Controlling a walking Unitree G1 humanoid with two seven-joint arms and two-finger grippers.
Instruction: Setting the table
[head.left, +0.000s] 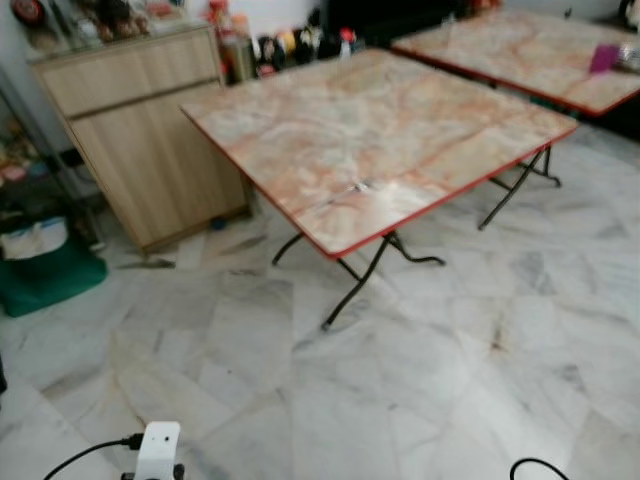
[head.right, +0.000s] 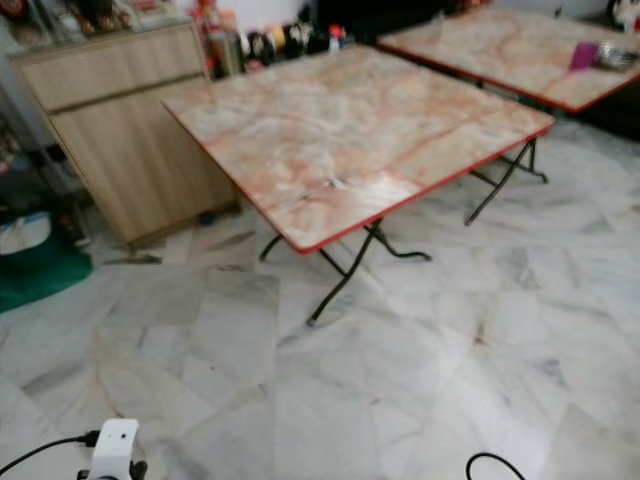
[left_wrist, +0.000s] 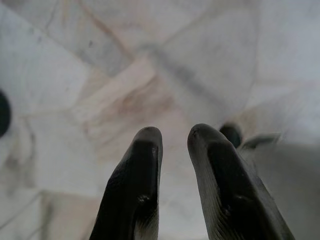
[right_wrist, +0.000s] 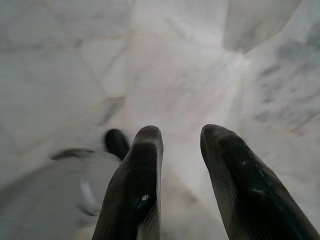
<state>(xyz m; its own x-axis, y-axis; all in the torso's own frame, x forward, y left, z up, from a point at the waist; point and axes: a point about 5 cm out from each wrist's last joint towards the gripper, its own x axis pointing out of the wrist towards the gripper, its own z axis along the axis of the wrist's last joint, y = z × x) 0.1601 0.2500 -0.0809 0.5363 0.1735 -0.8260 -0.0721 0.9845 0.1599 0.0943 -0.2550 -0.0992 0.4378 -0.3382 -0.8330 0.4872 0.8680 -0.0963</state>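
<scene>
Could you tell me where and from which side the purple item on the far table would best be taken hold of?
Probably by the upper edge of the purple item, coming from the far table's red-rimmed near side, since it sits close to that edge. Its exact shape is too small and blurred to tell.

left claw (left_wrist: 175, 131): black tapered fingers | white wrist block (head.left: 158, 450) | black cable (head.left: 85, 455)

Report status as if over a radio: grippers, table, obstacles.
Left gripper and right gripper open, empty, over the white marble floor. Near folding table with marbled, red-edged top has a utensil on it, ahead. Light wooden cabinet stands beside it.
</scene>
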